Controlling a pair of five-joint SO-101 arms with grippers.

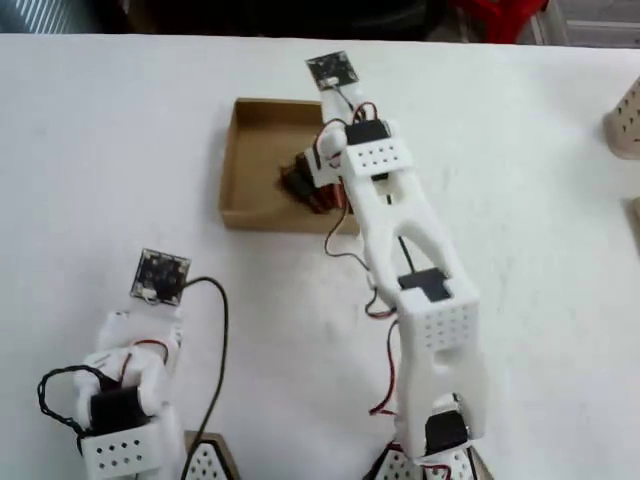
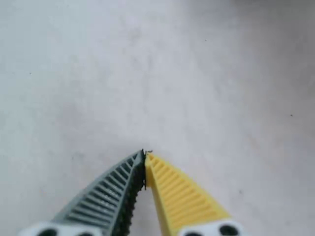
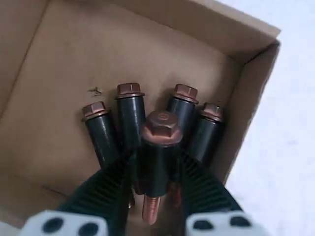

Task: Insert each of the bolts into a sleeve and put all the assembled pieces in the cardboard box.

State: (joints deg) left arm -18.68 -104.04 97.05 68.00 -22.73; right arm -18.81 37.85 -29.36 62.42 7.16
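- Step in hand: box drop-off. The right gripper (image 3: 157, 157) is over the cardboard box (image 1: 265, 150) with a bolt-and-sleeve assembly (image 3: 156, 167) in it.
- Grip: the dark fingers (image 3: 110, 184) are closed to the sleeve's width, one on each side of the black sleeve. I read that as clamped, though the contact line itself is hard to see.
- Held piece: the copper hex head (image 3: 161, 127) points up at the wrist camera. The threaded end (image 3: 151, 210) pokes out of the sleeve's other end, so the bolt looks fully seated.
- It hangs above the box floor, over the pieces already there. I can't make out that it rests on anything.
- In the box: four finished assemblies (image 3: 130, 115) lie side by side, fanned out and bunched near one side wall. The floor on their other side is bare cardboard.
- The left gripper (image 2: 144, 158) has its grey and yellow fingers shut tip to tip with nothing between them, over bare table (image 2: 197, 59). In the high view that arm is folded back by its base, well apart from the box.
- Progress, my call: four in and one in hand, so the task is close to done.
- Next move: go lower, ideally shifted toward the bare floor, then open the jaws.
- Released from here, the piece would land on the row and could roll or bounce.
- After release, lift straight up so the fingers clear the bolt heads.
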